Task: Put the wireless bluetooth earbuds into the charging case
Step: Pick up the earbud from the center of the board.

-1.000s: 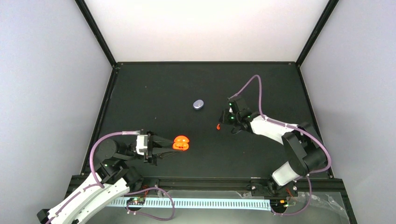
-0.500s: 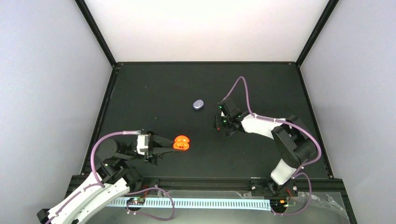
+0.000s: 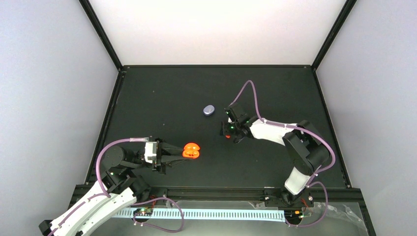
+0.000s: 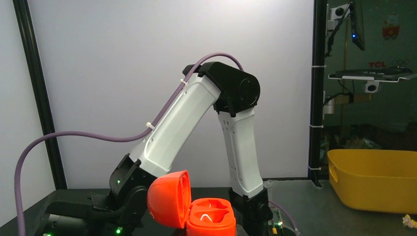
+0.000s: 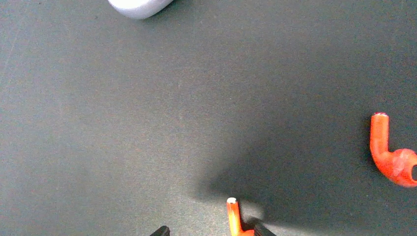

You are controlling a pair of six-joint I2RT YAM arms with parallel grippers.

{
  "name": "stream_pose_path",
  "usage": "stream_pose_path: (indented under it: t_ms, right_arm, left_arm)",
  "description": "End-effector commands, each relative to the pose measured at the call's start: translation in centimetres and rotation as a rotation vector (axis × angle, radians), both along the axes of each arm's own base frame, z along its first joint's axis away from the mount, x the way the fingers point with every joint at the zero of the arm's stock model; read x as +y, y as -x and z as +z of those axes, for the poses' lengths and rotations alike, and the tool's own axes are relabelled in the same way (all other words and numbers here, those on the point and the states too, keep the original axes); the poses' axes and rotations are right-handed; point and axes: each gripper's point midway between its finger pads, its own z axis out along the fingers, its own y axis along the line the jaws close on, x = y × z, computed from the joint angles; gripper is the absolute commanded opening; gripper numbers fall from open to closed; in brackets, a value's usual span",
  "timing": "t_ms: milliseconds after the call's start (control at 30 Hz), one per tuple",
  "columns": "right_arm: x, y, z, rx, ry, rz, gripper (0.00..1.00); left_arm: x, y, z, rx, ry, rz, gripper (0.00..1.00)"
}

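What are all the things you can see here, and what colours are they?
charging case: one, orange, lid open, near-left part of the table
closed case: one, pale purple, middle of the table, on its own
earbuds: two, orange; one lying on the table, one between the right jaws' tips
purple earbuds: none to be seen
table: one, black
bin: one, yellow, beyond the table
left arm: one, white and black, jaws shut on the charging case
right arm: one, white and black, jaws apart, low over the orange earbuds
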Motion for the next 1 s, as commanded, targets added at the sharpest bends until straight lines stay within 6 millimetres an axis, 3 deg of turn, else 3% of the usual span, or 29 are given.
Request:
stream_pose_path:
  t_ms: [0, 67, 300, 733, 967]
  right_arm:
    - [0.6, -0.2, 1.8, -0.024, -0.047, -0.014, 0.44]
    - [0.1, -0.1, 2.4, -0.043, -0.042, -0.027, 0.45]
    - [-0.8, 1.4, 0.2, 0.016, -0.03, -0.039, 0.46]
    - [0.6, 2.4, -1.1, 0.084, -0.1, -0.027, 0.45]
    - [1.5, 1.3, -1.2, 0.071, -0.087, -0.029, 0.45]
  left_arm:
    - [0.2, 0.2, 0.3, -0.024, 0.008, 0.006, 0.02]
    - [0.2, 0.2, 0.3, -0.024, 0.009, 0.006, 0.02]
    - [0.2, 0.3, 0.3, -0.027, 0.01, 0.006, 0.01]
    - [0.3, 0.4, 0.4, -0.029, 0.011, 0.001, 0.02]
    - [0.3, 0.3, 0.3, -0.027, 0.009, 0.002, 0.02]
